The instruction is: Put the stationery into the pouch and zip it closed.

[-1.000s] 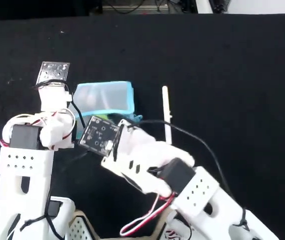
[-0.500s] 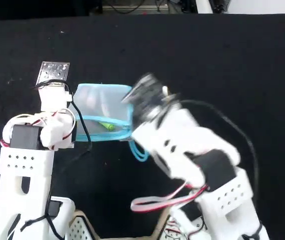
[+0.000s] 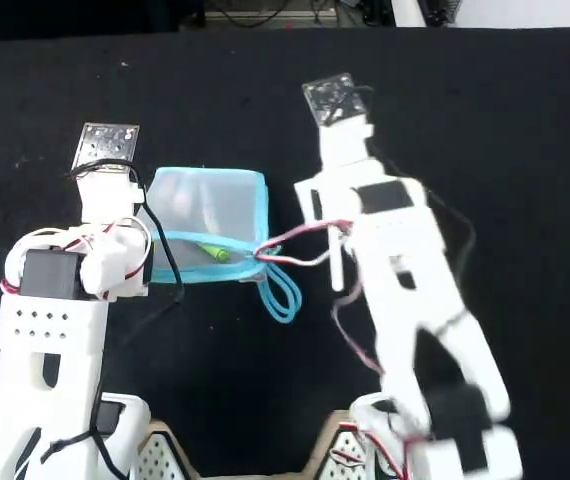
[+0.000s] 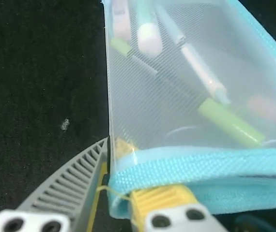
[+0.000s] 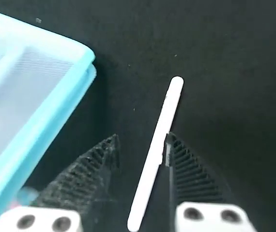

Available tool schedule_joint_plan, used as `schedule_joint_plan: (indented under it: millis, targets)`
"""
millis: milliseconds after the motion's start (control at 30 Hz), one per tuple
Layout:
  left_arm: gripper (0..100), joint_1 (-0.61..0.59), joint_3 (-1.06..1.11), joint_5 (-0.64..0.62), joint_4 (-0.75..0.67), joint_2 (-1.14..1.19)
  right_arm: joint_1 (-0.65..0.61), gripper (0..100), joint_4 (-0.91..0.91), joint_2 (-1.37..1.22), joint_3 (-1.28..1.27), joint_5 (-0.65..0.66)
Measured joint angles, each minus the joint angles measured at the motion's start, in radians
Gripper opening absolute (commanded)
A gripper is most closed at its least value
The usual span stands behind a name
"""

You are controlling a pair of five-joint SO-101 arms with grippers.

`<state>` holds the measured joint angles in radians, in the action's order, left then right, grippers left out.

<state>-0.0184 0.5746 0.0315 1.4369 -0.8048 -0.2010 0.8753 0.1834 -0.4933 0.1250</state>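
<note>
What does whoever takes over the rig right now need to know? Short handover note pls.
Left gripper: shut on a corner of the pouch.
Right gripper: open, fingers above the white pen, which lies on the table beside the pouch.
Done: several markers are in the pouch.
Left: grasp the pen, put it in, zip the pouch closed. I can't tell how far the zip is open.

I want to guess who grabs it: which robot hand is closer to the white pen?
Right. The right gripper is open above the white pen. The left gripper is shut on the pouch corner, across the pouch from the pen.
</note>
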Motion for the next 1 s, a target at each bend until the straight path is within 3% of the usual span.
schedule_joint_plan:
  millis: [567,900,1000]
  targets:
    - [3,0.000,0.000,0.000,0.000,0.000,0.103,14.5,-0.428,-0.359,0.006,0.000]
    - [3,0.000,0.000,0.000,0.000,0.000,0.104,14.2,-0.416,-0.572,0.195,0.000]
    - [3,0.000,0.000,0.000,0.000,0.000,0.104,5.4,-0.345,-0.624,0.272,0.000]
